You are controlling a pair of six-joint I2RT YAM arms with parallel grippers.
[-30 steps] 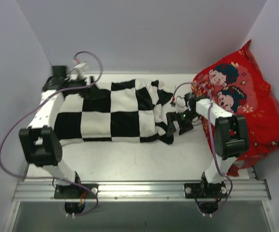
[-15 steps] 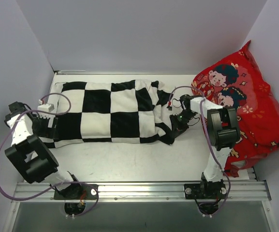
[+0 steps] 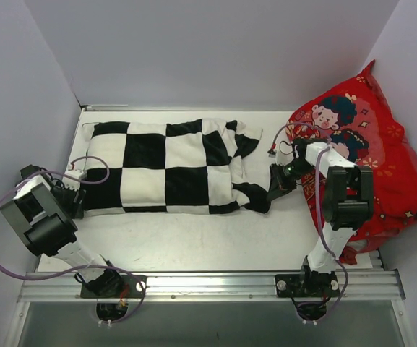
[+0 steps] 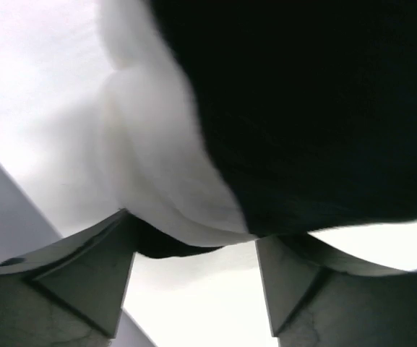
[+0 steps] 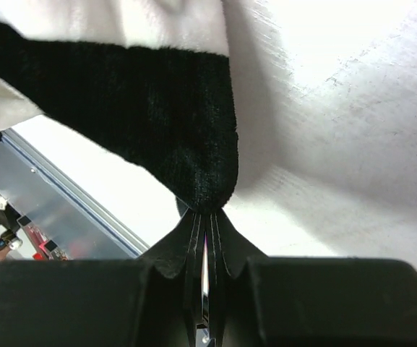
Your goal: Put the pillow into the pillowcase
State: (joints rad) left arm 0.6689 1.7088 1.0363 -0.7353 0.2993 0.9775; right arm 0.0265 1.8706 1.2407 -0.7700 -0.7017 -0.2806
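**Two grippers, one at each end of the checkered pillowcase**

Two arms reach in from the near edge. The left gripper (image 3: 69, 196) sits at the left end of the pillowcase (image 3: 165, 170) and the right gripper (image 3: 274, 189) at its right end. The pillowcase lies lengthwise across the middle of the table (image 3: 194, 242), its black and white squares looking plump rather than flat. The pillow cannot be seen in any view.

In the left wrist view the left gripper (image 4: 194, 238) has its fingers (image 4: 78, 289) spread wide. A rounded white fold of the pillowcase (image 4: 302, 108) hangs down to the level of their tips. Whether the fabric touches either finger is hard to tell, since the view is blurred.

In the right wrist view the right gripper (image 5: 204, 213) has its fingers (image 5: 166, 254) pressed together. The pointed end of a black strip of the pillowcase (image 5: 157, 101) runs straight into their tips and appears to be pinched there. From above, this is the pillowcase's near right corner, drawn out toward the gripper.

A large red cushion (image 3: 371, 155) printed with cartoon figures leans in the far right corner, just behind the right arm and apart from the pillowcase.
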